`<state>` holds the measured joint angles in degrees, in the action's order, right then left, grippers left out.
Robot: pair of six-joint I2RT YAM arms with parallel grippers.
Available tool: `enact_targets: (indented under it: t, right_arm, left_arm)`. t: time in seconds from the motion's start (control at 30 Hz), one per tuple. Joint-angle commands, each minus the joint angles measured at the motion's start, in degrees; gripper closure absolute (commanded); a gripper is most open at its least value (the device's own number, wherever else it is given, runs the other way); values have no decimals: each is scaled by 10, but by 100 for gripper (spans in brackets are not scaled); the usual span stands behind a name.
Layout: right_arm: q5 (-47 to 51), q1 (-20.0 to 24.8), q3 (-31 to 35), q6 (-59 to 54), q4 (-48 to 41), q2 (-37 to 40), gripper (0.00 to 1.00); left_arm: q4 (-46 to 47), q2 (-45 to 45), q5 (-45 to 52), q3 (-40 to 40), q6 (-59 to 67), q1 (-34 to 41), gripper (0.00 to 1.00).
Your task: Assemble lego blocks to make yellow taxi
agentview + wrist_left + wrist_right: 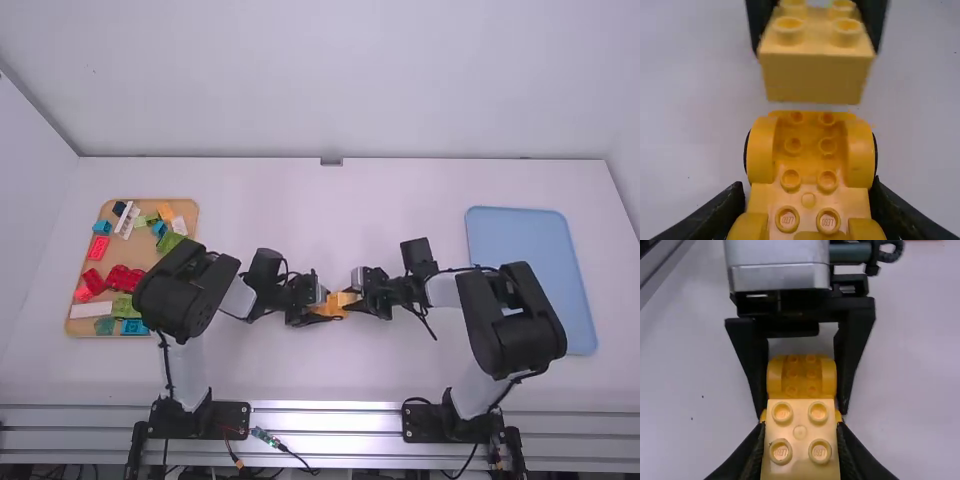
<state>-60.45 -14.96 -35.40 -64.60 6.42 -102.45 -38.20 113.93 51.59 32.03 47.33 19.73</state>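
Ctr. of table [300, 370]: L gripper [322, 308], clamped on yellow car base [808, 167]; R gripper [352, 299], clamped on yellow block [800, 445], studs up, by base, contact unclear. Farther: L side, brown tray [130, 252] w/ asstd. blocks [123, 279]; R side, blue tray [525, 280]

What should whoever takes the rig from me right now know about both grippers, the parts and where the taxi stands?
Left gripper: closed on the sides of the yellow car base, studs showing.
Right gripper: closed on a yellow four-stud brick.
Parts: both yellow pieces are between the arms, mid-table; other colored bricks lie on the wooden tray at the left. The blue tray is at the right.
Done: base and brick in hand, brick brought close to the base.
Left: brick not yet seated. Likely next, line it up and press it on, then add remaining parts.
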Motion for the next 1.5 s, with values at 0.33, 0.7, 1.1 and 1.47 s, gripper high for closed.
enact_targets:
  t: [0.33, 0.7, 1.1, 1.47]
  right_arm:
    - [52, -46, -6, 91, 53, -9, 83]
    - [80, -46, -6, 93, 32, -11, 89]
    - [80, -46, -7, 87, 28, -11, 92]
    - [73, -59, -38, 83, 23, -63, 93]
  left_arm:
    - [16, 9, -30, 7, 10, 1, 53]
    - [13, 9, -30, 5, 9, 2, 55]
    - [13, 9, -26, 5, 9, 1, 57]
    - [16, 9, -26, 5, 9, 2, 59]
